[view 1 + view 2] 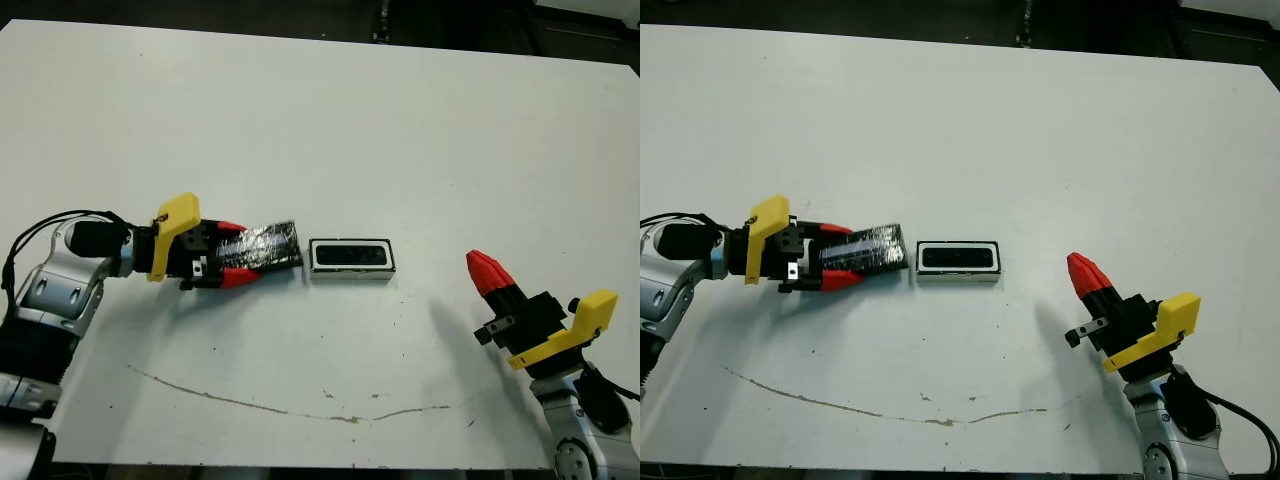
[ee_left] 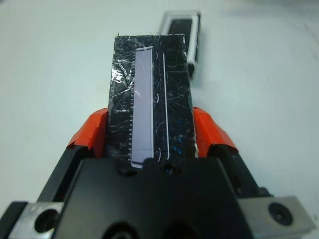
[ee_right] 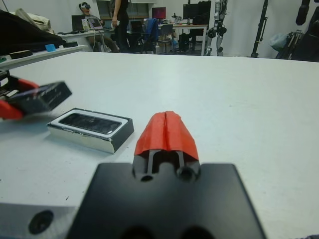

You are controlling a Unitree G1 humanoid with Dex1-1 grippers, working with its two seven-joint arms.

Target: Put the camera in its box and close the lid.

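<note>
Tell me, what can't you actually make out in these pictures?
- Underside of the lid: hidden in every view, since only its foil top shows in the left pincer.
- Camera details: too small in the box, head views.
- Near part of the box: hidden behind the lid, left wrist view.
- Right pincer: holds nothing.

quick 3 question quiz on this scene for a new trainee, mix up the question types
1. True or false: the flat black foil-taped lid already sits on the small white-lined rectangular box.
2. Multiple choice: where is the tiny flat black camera? A) in the right end effector B) lying inside the box C) bare on the white table
3. Short answer: which end effector holds something, and what?

Key
1. False. The lid is held beside the box, tilted, not covering it.
2. B.
3. The left end effector, with the lid between its red-tipped fingers. The right end effector is shut and empty.
</note>
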